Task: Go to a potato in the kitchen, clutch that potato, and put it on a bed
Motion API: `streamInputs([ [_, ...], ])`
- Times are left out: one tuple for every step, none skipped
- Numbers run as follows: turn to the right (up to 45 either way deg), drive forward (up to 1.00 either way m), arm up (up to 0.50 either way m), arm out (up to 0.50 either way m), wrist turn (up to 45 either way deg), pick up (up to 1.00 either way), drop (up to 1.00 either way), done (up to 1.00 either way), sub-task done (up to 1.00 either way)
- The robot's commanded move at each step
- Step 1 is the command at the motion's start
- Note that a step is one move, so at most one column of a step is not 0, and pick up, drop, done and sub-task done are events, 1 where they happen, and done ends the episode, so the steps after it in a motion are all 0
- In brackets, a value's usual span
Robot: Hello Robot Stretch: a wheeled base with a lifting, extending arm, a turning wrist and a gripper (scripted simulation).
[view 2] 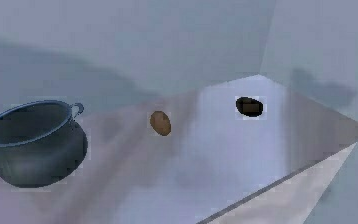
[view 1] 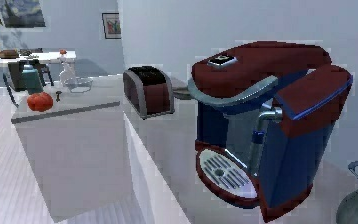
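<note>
Potato sits mid-frame on the table, pot at lower left. My claw's state I cannot tell; a clumsy reach could roll the potato away.

Nothing legible found: no text, label, number or sign. The top panel of the coffee machine bears no readable mark, and the framed picture on the wall likewise has none.

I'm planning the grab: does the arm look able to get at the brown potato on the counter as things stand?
Probably yes. The potato lies by itself on bare countertop, well apart from the pot on one side and a dark lump on the other; nothing stands in front of it.
</note>
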Motion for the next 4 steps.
streamInputs([
  [0.0,0.00,0.38,0.00,0.0,0.00,0.00,0.00,0.00],
  [0.0,0.00,0.00,0.28,0.0,0.00,0.00,0.00,0.00],
  [0.0,0.00,0.00,0.00,45.0,0.00,0.00,0.00,0.00],
  [0.0,0.00,0.00,0.00,45.0,0.00,0.00,0.00,0.00],
])
